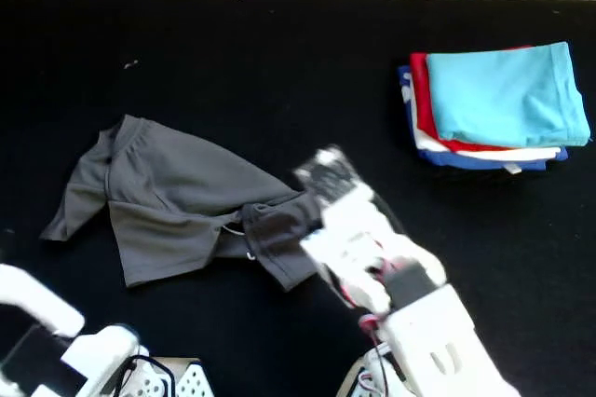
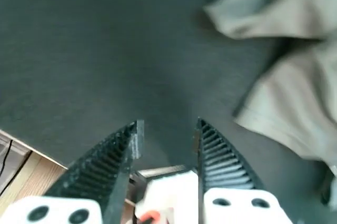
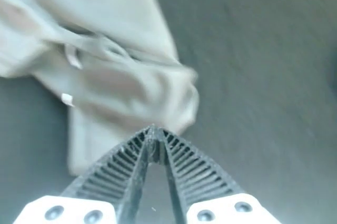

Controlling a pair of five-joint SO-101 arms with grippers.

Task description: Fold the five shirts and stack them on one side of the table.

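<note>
High view: grey shirt (image 1: 177,197) lies well apart from folded stack (image 1: 503,94).

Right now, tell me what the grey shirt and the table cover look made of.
Grey shirt: soft matte knit, probably cotton or a blend; it wrinkles and drapes limply. Table cover: black matte cloth, felt-like perhaps; no shine, faint lint specks.

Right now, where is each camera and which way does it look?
High view: fixed above table, looking down on shirt, stack, left arm, right arm.
Left wrist view: on that wrist, past the open left gripper at table and shirt.
Right wrist view: on that wrist, past the shut right gripper at shirt.
All share the shirt.
</note>
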